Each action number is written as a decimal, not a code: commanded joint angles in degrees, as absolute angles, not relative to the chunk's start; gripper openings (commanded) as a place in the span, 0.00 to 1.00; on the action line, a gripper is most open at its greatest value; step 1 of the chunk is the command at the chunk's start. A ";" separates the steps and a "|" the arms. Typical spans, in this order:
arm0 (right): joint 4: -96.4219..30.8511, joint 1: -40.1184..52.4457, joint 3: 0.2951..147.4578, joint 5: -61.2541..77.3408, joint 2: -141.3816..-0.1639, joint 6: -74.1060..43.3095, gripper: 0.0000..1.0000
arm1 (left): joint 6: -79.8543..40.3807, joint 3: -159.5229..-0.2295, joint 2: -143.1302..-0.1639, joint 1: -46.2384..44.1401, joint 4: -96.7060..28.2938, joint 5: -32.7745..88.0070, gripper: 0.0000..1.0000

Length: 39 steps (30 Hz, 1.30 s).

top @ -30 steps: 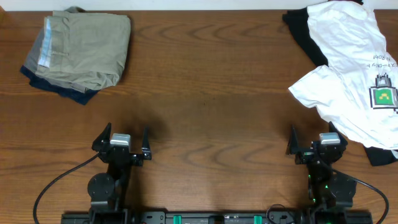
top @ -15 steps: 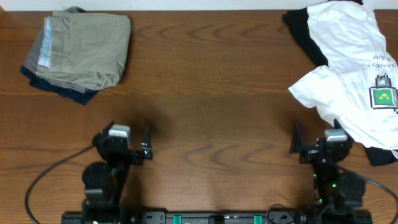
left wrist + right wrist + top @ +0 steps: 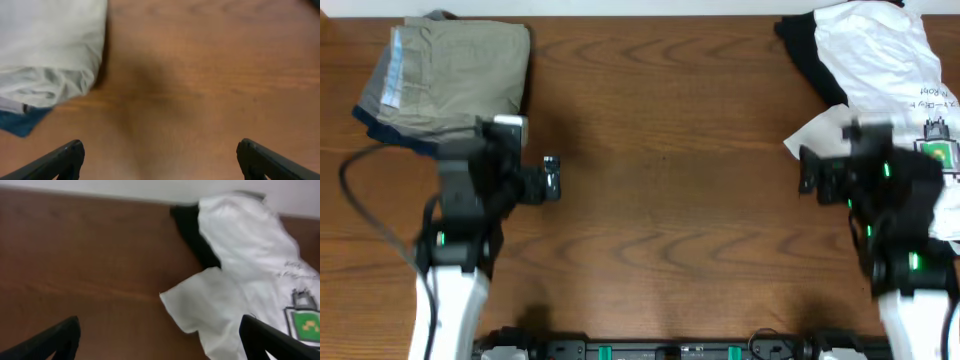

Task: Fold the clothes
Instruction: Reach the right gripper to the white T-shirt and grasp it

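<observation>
- The white T-shirt point(image 3: 875, 60) lies crumpled at about 2 o'clock on the tabletop point(image 3: 660, 120). It rests partly over a black garment point(image 3: 808, 55), with its green graphic point(image 3: 942, 152) toward 3 o'clock.
- The right end effector point(image 3: 160, 335) hovers by the shirt's 9 o'clock edge, fingers spread wide and holding nothing.
- The left end effector point(image 3: 159, 159) is likewise spread and empty. It hangs near 10 o'clock beside the folded khaki pile point(image 3: 450, 70), well apart from the shirt.
- The step in hand looks like reaching in to take the shirt and draw it to the bare wood at centre.
- Pinch the white lobe that points to 9 o'clock, where it lies on wood, so the black garment is not caught too.
- The left arm should cross toward 3 o'clock without brushing the pile.
- Drag low and slowly, both grips apart, so the cloth spreads rather than bunches.
</observation>
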<state>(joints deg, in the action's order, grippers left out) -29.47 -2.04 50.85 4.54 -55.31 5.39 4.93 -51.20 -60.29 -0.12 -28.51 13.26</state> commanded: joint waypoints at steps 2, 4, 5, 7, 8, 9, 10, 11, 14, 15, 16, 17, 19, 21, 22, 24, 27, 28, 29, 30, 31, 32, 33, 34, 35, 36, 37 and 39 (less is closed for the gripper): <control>-30.94 -2.76 56.29 4.95 -67.33 9.13 0.99 | 5.89 -57.87 -70.37 -0.36 -33.34 14.44 0.98; -29.17 -2.85 56.86 4.95 -71.59 9.10 0.99 | 5.89 -58.39 -73.49 -0.36 -33.36 15.55 0.98; -28.14 -2.96 56.86 5.04 -73.60 9.04 0.99 | 5.87 -58.39 -74.96 -0.34 -33.06 15.99 0.98; -26.48 -3.11 56.84 6.20 -77.25 8.80 0.99 | 5.87 -58.39 -77.25 -0.36 -32.36 17.56 0.98; -25.87 -3.42 56.84 6.28 -78.89 7.79 0.99 | 5.82 -58.39 -78.26 -0.36 -32.40 18.06 0.98; -25.41 -3.75 56.84 6.26 -80.14 6.09 0.99 | 5.63 -58.39 -79.02 -0.36 -32.29 18.57 0.98; -25.04 -4.29 56.84 6.26 -81.47 4.27 0.99 | 5.61 -58.39 -79.85 -0.36 -32.03 19.09 0.98; -24.77 -4.95 56.84 6.26 -82.63 1.85 0.98 | 5.21 -58.39 -80.49 -0.36 -31.79 19.07 0.98; -25.85 -8.03 56.84 1.17 -85.36 -14.15 0.81 | 4.16 -58.39 -81.52 -0.36 -31.66 19.07 0.98; -27.53 -9.41 56.80 -1.96 -86.26 -22.46 0.78 | 4.16 -58.39 -81.58 -0.36 -31.66 19.07 0.97; -28.60 -10.57 56.66 -3.90 -87.05 -28.77 0.73 | 4.16 -58.39 -81.58 -0.36 -31.66 19.07 0.98; -28.93 -11.79 56.34 -4.73 -87.96 -33.23 0.70 | 4.14 -58.39 -81.56 -0.36 -31.66 19.07 0.98; -28.14 -13.80 55.75 -4.16 -89.82 -35.48 0.69 | 4.16 -58.39 -81.56 -0.36 -31.64 19.07 0.98; -27.81 -14.85 55.57 -4.08 -91.48 -35.99 0.66 | 4.16 -58.39 -81.56 -0.36 -31.66 19.07 0.98; -27.77 -15.16 55.57 -4.10 -92.25 -36.23 0.65 | 4.16 -58.39 -81.56 -0.36 -31.66 19.07 0.98; -27.38 -15.42 55.57 -4.10 -93.89 -36.40 0.63 | 4.16 -58.39 -81.56 -0.36 -31.64 19.07 0.98; -26.39 -15.35 55.57 -3.25 -96.29 -36.45 0.63 | 4.16 -58.39 -81.56 -0.36 -31.66 19.07 0.98; -26.13 -15.35 55.57 -2.81 -97.06 -36.64 0.62 | 4.16 -58.39 -81.56 -0.36 -31.66 19.07 0.98; -25.93 -15.35 55.57 -2.72 -97.80 -36.91 0.62 | 4.16 -58.39 -81.56 -0.36 -31.66 19.07 0.98; -25.71 -15.35 55.57 -2.74 -98.41 -36.88 0.61 | 4.14 -58.39 -81.56 -0.36 -31.68 19.07 0.98; -25.47 -15.35 55.57 -2.74 -99.09 -36.84 0.61 | 4.16 -58.39 -81.56 -0.36 -31.66 19.07 0.98; -25.21 -15.35 55.57 -2.76 -99.81 -36.82 0.61 | 4.14 -58.39 -81.56 -0.36 -31.68 19.07 0.98; -24.99 -15.35 55.55 -2.76 -100.55 -36.84 0.61 | 4.14 -58.37 -81.56 -0.36 -31.66 19.07 0.98; -24.75 -15.35 55.55 -2.74 -101.25 -36.82 0.61 | 4.14 -58.37 -81.56 -0.36 -31.68 19.07 0.98; -24.45 -15.35 55.55 -2.74 -102.17 -36.80 0.61 | 4.14 -58.37 -81.56 -0.36 -31.68 19.07 0.98; -24.23 -15.35 55.55 -2.74 -102.83 -36.80 0.60 | 4.14 -58.37 -81.56 -0.36 -31.68 19.07 0.98; -23.99 -15.35 55.55 -2.74 -103.61 -36.73 0.59 | 4.14 -58.37 -81.56 -0.36 -31.68 19.07 0.98; -23.53 -15.35 55.55 -2.70 -104.92 -36.23 0.57 | 4.14 -58.37 -81.56 -0.36 -31.66 19.07 0.98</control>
